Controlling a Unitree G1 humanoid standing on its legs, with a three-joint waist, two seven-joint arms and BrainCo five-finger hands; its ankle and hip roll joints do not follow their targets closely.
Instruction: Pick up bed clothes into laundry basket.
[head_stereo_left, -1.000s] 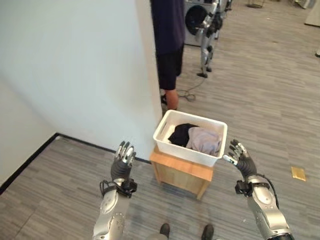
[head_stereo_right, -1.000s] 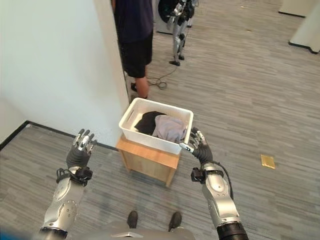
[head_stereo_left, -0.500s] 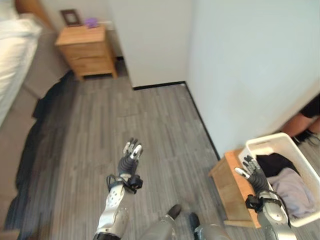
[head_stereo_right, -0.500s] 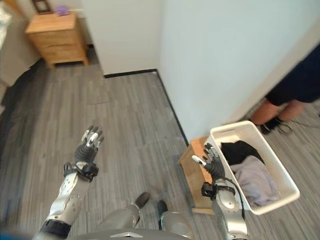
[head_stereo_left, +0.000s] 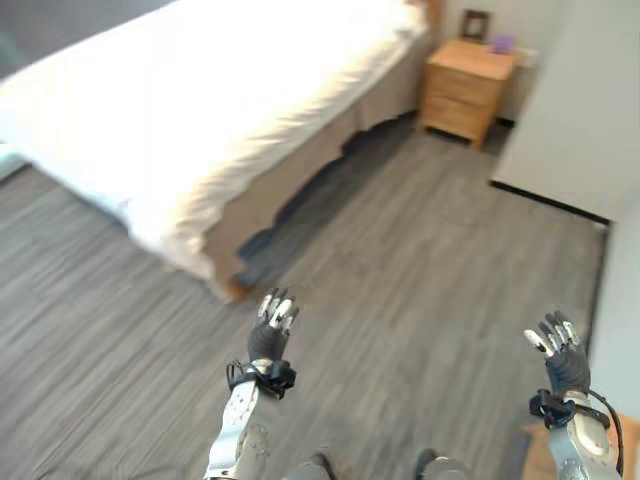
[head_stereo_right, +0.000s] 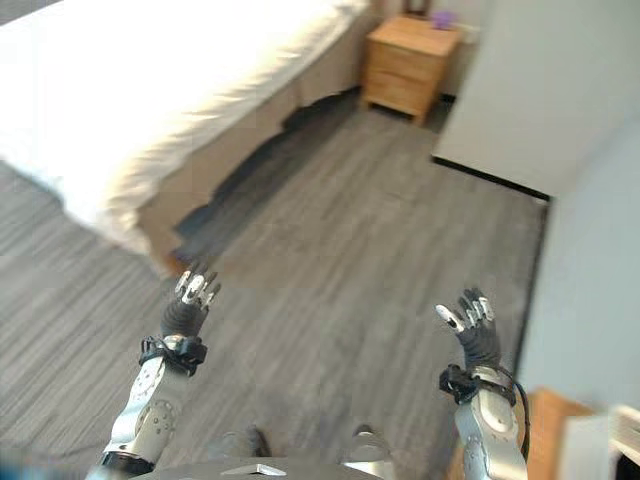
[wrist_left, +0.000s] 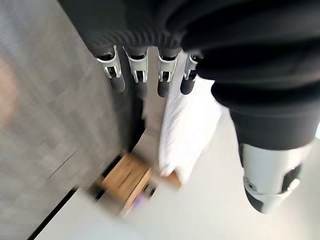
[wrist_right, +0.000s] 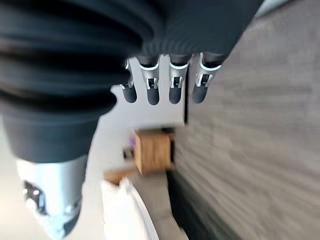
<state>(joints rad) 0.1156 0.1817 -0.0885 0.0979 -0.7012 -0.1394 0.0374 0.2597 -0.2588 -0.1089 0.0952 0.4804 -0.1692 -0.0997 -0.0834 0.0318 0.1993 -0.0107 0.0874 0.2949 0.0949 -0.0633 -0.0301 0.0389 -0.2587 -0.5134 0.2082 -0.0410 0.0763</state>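
A wide bed (head_stereo_left: 200, 110) under white bedding takes up the upper left. No separate garment stands out on it. My left hand (head_stereo_left: 270, 335) is raised over the grey floor near the bed's near corner, open and empty, fingers (wrist_left: 140, 70) straight. At the lower right my right hand (head_stereo_left: 562, 365) is raised too, also open and empty, its fingers (wrist_right: 160, 80) straight. The white edge of the laundry basket (head_stereo_right: 625, 440) shows at the lower right corner, on a wooden stand (head_stereo_right: 560, 430).
A dark strip (head_stereo_left: 300, 200), cloth or shadow, lies on the floor along the bed's side. A wooden nightstand (head_stereo_left: 465, 90) stands at the bed's far end, by a white wall (head_stereo_left: 590, 100) on the right. Grey plank floor (head_stereo_left: 420, 260) stretches between bed and wall.
The whole view has swung left, away from the basket and onto the bed, so the camera has moved. Both hands stay raised, open and empty.
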